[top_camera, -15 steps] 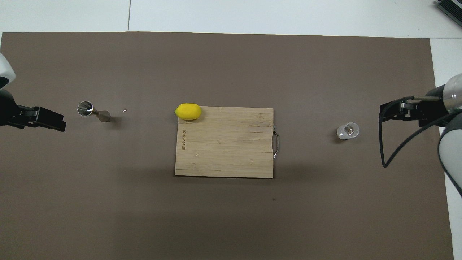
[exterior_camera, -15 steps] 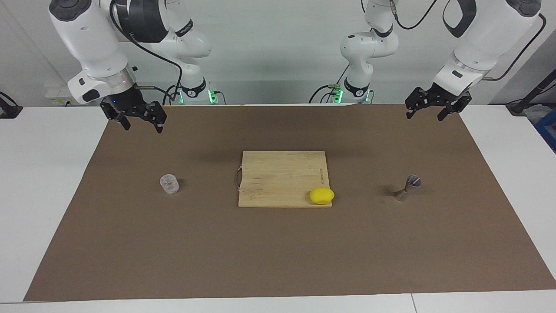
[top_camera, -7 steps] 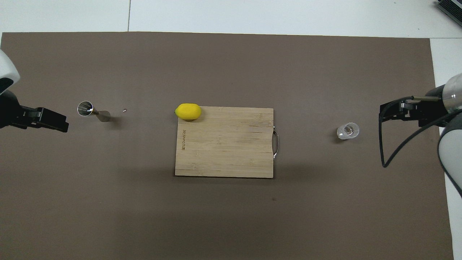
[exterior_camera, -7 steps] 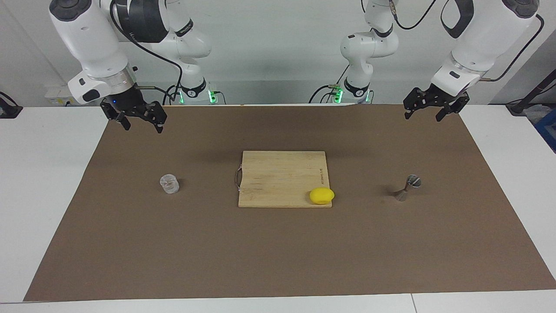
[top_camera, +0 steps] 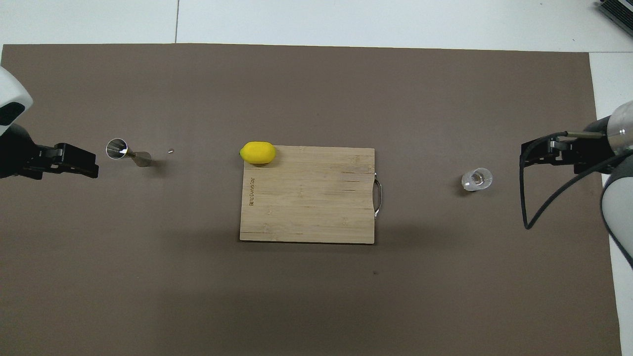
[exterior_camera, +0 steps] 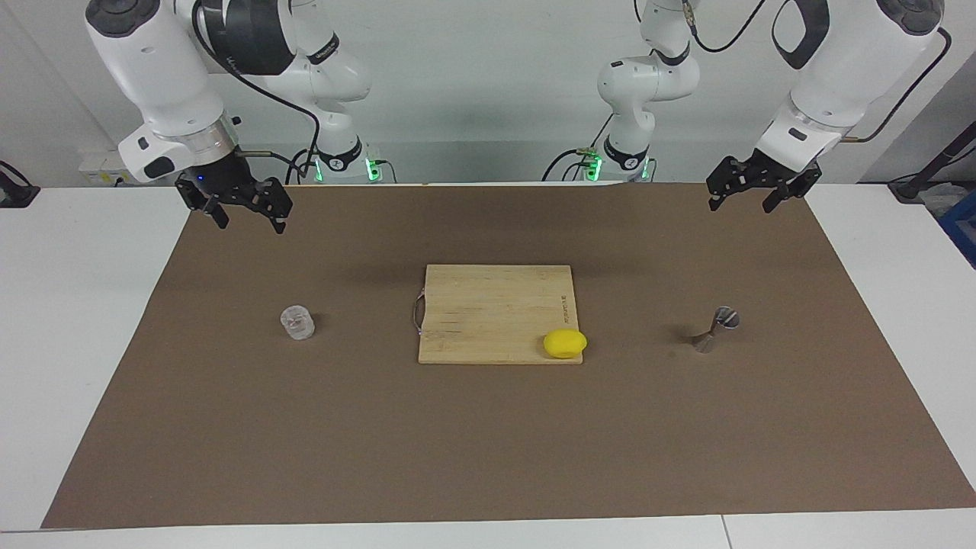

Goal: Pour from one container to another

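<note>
Both end effectors hung in the air in the facing view, empty. Right end effector (exterior_camera: 244,216) was up over the mat's (exterior_camera: 488,442) edge nearest the robots, toward the right arm's end, fingers spread. Left end effector (exterior_camera: 738,199) was up over the same edge at the left arm's end, fingers also spread. Glass (exterior_camera: 297,322) stood upright on the mat toward the right arm's end, well apart from either end effector. Jigger (exterior_camera: 714,329) sat toward the left arm's end; whether it stood upright or leaned I cannot tell. Board (exterior_camera: 496,314) lay mid-desk between them, w/ a lemon (exterior_camera: 565,344) on its corner farthest from the robots, on the jigger side.

Overhead view: left end effector (top_camera: 74,163) showed just beside the jigger (top_camera: 126,152) but not over it, nothing in it. Right end effector (top_camera: 539,155) was near the glass (top_camera: 476,179), not over it either. Lemon (top_camera: 257,153) overhung the corner of the board (top_camera: 307,195). Board handle faced the glass. White desk (top_camera: 346,20) showed past the mat (top_camera: 316,296).
</note>
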Available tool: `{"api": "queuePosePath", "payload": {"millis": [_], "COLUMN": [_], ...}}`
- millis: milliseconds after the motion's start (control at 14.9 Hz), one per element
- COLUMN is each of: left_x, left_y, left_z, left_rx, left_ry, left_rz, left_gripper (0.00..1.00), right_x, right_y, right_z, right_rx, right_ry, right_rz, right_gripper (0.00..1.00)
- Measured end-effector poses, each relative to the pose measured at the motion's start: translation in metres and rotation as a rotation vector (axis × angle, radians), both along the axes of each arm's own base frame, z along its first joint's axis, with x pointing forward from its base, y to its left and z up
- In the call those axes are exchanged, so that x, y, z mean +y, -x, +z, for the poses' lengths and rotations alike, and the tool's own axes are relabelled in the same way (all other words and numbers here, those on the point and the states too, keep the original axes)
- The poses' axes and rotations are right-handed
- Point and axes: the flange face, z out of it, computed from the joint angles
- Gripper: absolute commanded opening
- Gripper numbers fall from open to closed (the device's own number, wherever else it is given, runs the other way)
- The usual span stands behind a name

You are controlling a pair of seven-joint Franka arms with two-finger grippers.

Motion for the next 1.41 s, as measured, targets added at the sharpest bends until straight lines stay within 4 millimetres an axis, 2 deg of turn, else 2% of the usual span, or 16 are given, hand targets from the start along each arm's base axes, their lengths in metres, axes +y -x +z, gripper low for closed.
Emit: {"api": "queuePosePath", "payload": {"millis": [269,404,538,673,808,875,1077,1212,1413], "left_x": [-0.017,-0.024,-0.025,-0.015,0.001,0.014,0.056,0.084,0.122], "left_y": [0.003,0.005,0.005,-0.001,-0.011,-0.016,-0.030,-0.037,-0.037], "left_z": [-0.009,-0.011,-0.015,-0.018,-0.025,-0.033,-0.061,-0.082,-0.119], "left_rx": [-0.003,0.016,0.063,0.089,0.125,0.158,0.246,0.296,0.357], "left_ry": [-0.003,0.050,0.126,0.193,0.277,0.314,0.428,0.526,0.678], "left_rz": [0.100,0.201,0.402,0.634,0.873,0.988,1.311,1.504,1.713], "left_gripper": [1.00,1.00,1.00,1.00,1.00,1.00,1.00,1.00,1.00], "right_x": [0.001,0.001,0.001,0.001,0.001,0.000,0.000,0.000,0.000], "right_y": [0.000,0.000,0.000,0.000,0.000,0.000,-0.003,-0.003,-0.002], "right_z": [0.000,0.000,0.000,0.000,0.000,0.000,0.002,0.002,-0.005], "right_rx": [0.000,0.000,0.000,0.000,0.000,-0.004,-0.028,-0.029,-0.018], "right_ry": [0.000,0.000,0.000,0.000,0.000,0.000,-0.001,-0.001,-0.007], "right_rz": [0.001,0.001,0.001,0.001,-0.002,-0.018,-0.114,-0.215,-0.427], "right_gripper": [1.00,1.00,1.00,1.00,0.98,0.96,0.98,1.00,1.00]}}
